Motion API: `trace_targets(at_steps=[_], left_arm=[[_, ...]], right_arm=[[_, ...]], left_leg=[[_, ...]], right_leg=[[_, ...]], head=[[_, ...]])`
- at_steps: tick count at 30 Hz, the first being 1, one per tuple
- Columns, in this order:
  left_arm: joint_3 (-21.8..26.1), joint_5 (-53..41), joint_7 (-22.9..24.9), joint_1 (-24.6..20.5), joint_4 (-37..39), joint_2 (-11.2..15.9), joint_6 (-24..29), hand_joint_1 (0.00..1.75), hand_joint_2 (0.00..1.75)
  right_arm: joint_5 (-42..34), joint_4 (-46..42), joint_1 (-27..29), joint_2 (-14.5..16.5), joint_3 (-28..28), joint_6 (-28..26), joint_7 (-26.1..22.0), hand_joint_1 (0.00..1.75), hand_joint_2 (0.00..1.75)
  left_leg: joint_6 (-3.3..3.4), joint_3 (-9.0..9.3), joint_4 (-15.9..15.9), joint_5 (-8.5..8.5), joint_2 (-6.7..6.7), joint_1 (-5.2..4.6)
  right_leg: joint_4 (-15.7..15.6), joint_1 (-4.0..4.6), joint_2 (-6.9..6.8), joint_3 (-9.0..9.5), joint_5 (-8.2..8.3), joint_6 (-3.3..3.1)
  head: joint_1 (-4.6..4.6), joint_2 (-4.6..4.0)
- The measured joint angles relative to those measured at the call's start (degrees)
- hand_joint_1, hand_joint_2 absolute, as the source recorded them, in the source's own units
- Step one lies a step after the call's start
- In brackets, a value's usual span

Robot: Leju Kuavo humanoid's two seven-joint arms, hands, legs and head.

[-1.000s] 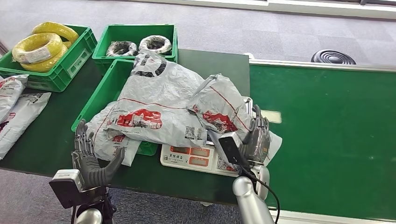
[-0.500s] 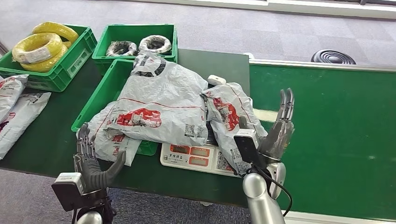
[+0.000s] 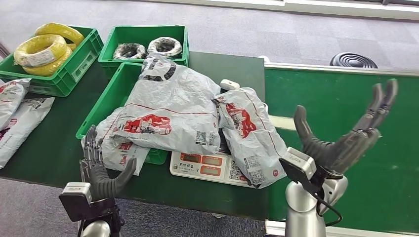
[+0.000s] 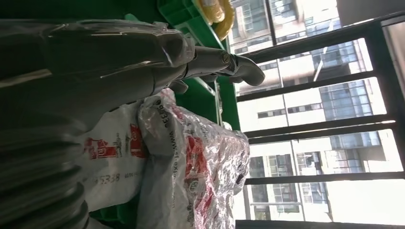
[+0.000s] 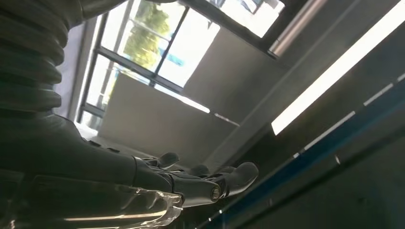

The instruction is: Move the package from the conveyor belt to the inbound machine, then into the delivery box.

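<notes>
Head view, package (image 3: 249,136) on scale (image 3: 207,165), apart from empty right robot hand (image 3: 343,143)

Right hand (image 5: 143,176) empty, fingers extended; windows (image 5: 157,52) beyond, perhaps.

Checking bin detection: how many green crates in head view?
3: yellow-coil crate far left, black-coil crate at back, third crate under the package pile, mostly covered.

Bins and bags at the back

Yellow coils (image 3: 42,48) fill one green bin (image 3: 74,66) — dark coils (image 3: 148,48) sit in the next bin (image 3: 106,54). Two bags (image 3: 15,116) lie on the dark table (image 3: 49,148).
</notes>
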Motion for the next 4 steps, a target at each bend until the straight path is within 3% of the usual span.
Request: trace_targets(at_steps=[4], left_arm=[[-2.9, -6.9, 0.0, -3.2, -1.5, 0.6, 1.9, 0.0, 1.75]], right_arm=[[-1.7, -6.8, 3.2, 1.0, -2.2, 0.0, -0.2, 0.0, 1.75]], left_leg=[[0.0, -0.02, 0.0, 0.0, -0.02, 0.0]], right_leg=[[0.0, -0.01, -0.03, 0.0, 0.0, 0.0]], head=[[0.0, 0.0]])
